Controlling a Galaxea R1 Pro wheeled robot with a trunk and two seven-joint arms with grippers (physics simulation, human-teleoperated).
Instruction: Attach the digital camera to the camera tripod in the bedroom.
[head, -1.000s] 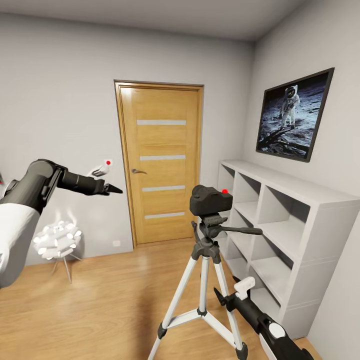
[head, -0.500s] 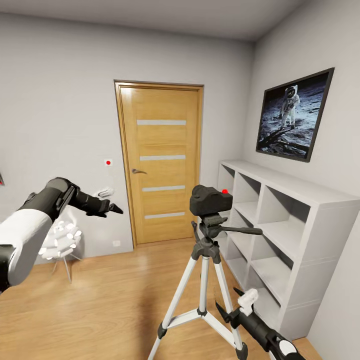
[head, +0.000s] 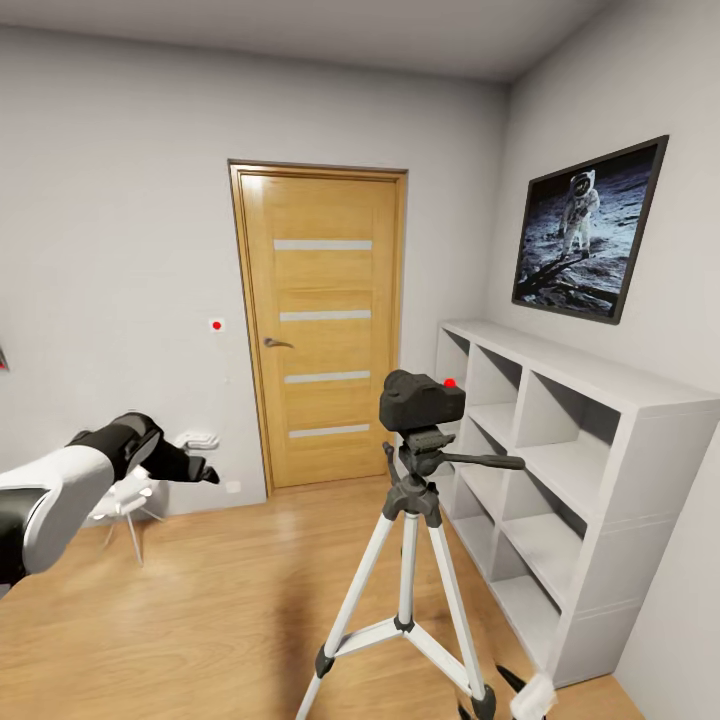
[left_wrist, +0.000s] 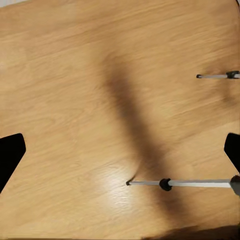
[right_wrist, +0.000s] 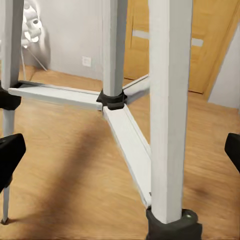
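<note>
We find the digital camera (head: 421, 398) already seated on the head of the camera tripod (head: 408, 560), which stands upright on the wood floor (head: 220, 600) between the door (head: 322, 325) and the white cube shelf (head: 560, 470). The tripod's long axis is vertical, and the camera sits at its top end. The left gripper (head: 192, 455) hangs low at the far left near the wall, well apart from the tripod; the camera lies to its right and above it. In the left wrist view its fingertips (left_wrist: 10, 156) stand wide apart over bare floor, nothing between them. The right gripper (head: 525, 690) sits low beside a tripod foot, so the camera lies above it along the leg (right_wrist: 167, 110); its fingertips (right_wrist: 9, 152) are likewise spread and empty. We judge the right arm nearer, and that the attachment appears complete.
</note>
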